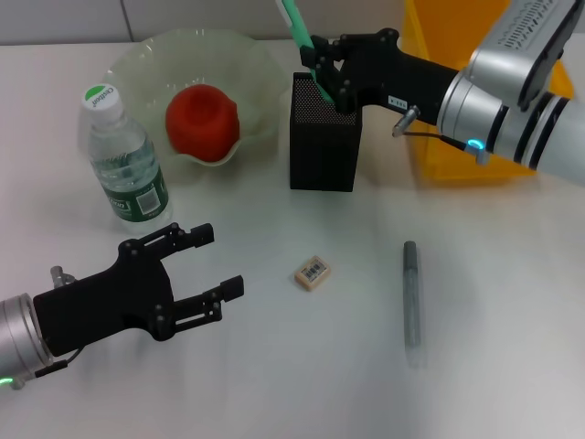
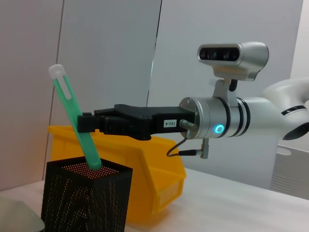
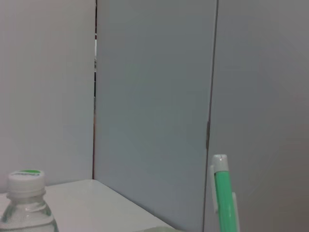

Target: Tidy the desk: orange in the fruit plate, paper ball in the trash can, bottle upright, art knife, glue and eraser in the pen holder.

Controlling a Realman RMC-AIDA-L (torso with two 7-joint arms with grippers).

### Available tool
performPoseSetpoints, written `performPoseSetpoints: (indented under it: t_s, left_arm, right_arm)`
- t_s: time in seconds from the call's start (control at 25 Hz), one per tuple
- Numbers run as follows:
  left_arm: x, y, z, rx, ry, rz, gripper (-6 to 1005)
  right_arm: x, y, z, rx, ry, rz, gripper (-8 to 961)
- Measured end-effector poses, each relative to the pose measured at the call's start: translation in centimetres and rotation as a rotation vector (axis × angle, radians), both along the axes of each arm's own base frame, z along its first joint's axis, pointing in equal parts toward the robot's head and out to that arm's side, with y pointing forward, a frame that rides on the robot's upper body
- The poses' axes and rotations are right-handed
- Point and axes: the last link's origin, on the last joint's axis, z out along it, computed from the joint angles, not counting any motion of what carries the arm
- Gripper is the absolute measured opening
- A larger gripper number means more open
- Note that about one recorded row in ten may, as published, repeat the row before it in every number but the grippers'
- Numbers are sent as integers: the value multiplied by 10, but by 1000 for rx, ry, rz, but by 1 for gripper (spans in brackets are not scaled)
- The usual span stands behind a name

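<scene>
One risk: right gripper, fingers gripping the green knife tilted over the holder, may catch the rim; left gripper open, idle.

The art knife, a slim green stick with a pale clip end, leans tilted in the right gripper, its lower tip inside the black mesh pen holder directly beneath. The yellow trash can stands behind that arm. The red-orange orange sits in the ruffled pale-green fruit plate. The bottle stands upright just beyond the left gripper; the beige eraser lies just beside that gripper's fingertips.
</scene>
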Motion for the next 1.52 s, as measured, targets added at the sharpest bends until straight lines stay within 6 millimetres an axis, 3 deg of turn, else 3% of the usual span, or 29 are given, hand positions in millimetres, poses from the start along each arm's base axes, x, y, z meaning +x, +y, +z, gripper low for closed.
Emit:
performPoseSetpoints:
  t_s: [0.52, 0.76, 1.12, 1.28, 1.52]
  left_arm:
    - [0, 0, 0, -1, 1, -3, 792]
    - [0, 1, 0, 1, 2, -4, 792]
    - [0, 1, 0, 0, 3, -4, 791]
    - [0, 1, 0, -1, 2, -3, 791]
    - [0, 0, 0, -4, 9, -10, 791]
  right_arm:
    - [9, -3, 3, -2, 38, -53, 213]
    - [9, -1, 6, 7, 72, -74, 451]
    - [8, -3, 11, 7, 121, -77, 678]
    - [9, -3, 14, 9, 136, -82, 696]
    - [12, -8, 36, -32, 253, -97, 698]
